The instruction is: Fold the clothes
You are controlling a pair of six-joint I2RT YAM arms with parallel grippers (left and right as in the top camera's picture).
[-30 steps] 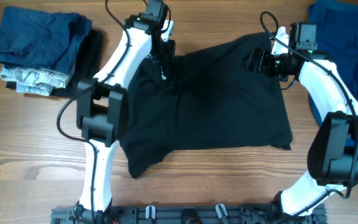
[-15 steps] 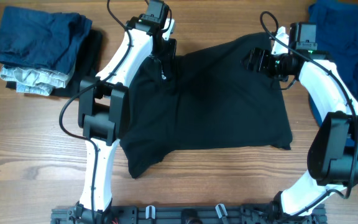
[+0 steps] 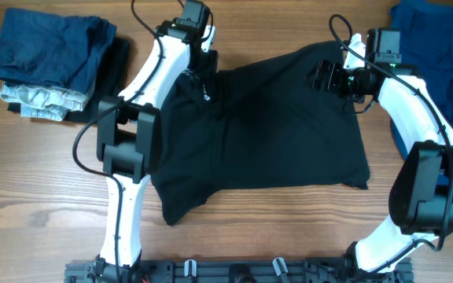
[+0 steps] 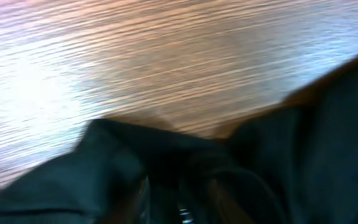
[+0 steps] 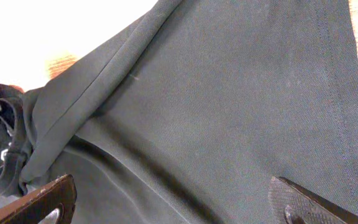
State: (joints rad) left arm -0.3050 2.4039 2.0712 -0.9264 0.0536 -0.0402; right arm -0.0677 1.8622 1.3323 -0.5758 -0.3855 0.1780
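Firstly, left gripper (image 3: 204, 80): down on the far left edge of the black shirt (image 3: 274, 134). The wrist view is blurred. Cloth bunches up around the fingers, but I cannot tell whether the jaws have closed on it. Right gripper (image 3: 322, 76): jaws spread wide, holding nothing, poised over the shirt's far right part, with a stitched seam line visible beneath. The shirt lies spread and rumpled on the wooden table (image 3: 289, 236), between both arms, its near-left corner trailing toward the base.

Judgement: light, limp knit with no stiffness. It will sag and drag wrinkles if lifted from one point. Best pinched at seam or hem, both far corners together.

Folded stack (image 3: 49, 59) sits far left. Blue garment (image 3: 439, 55) is heaped far right.
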